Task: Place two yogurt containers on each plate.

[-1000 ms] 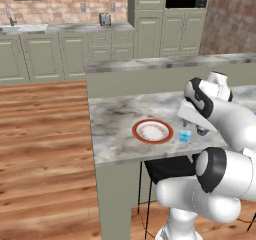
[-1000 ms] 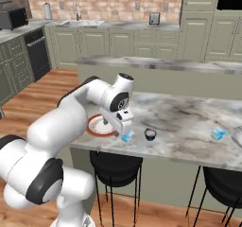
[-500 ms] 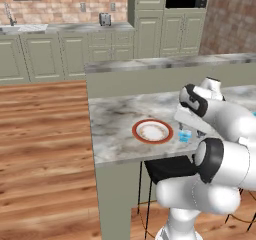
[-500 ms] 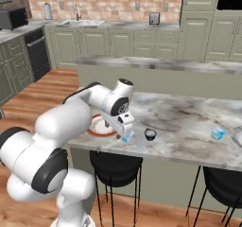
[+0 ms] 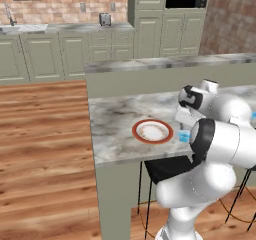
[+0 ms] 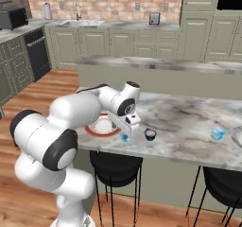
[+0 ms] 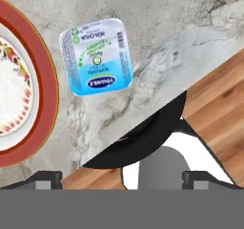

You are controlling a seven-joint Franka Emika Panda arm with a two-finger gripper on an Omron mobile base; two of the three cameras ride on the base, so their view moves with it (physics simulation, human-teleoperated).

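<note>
A white plate with a red-orange rim (image 5: 136, 132) (image 6: 90, 129) (image 7: 46, 80) lies near the counter's front edge. Just right of it stands a light-blue yogurt container (image 5: 184, 136) (image 6: 124, 136) (image 7: 96, 56) on the marble, apart from the plate. My gripper (image 5: 183, 122) (image 6: 123, 126) (image 7: 122, 179) hovers above that container, open, with nothing between its fingertips (image 7: 47, 177). A second yogurt container (image 6: 218, 133) sits far to the right on the counter. The edge of a pale plate (image 6: 237, 137) shows at the right border.
A small dark round cup with a pale top (image 6: 150, 134) stands on the counter right of the near container. The counter's front edge (image 7: 157, 106) runs close by, with black stools (image 6: 115, 162) below. A raised ledge (image 6: 160, 65) backs the counter.
The hand has shifted only slightly above the container beside the plate. Its jaws stay wide open and nothing on the counter has moved.
</note>
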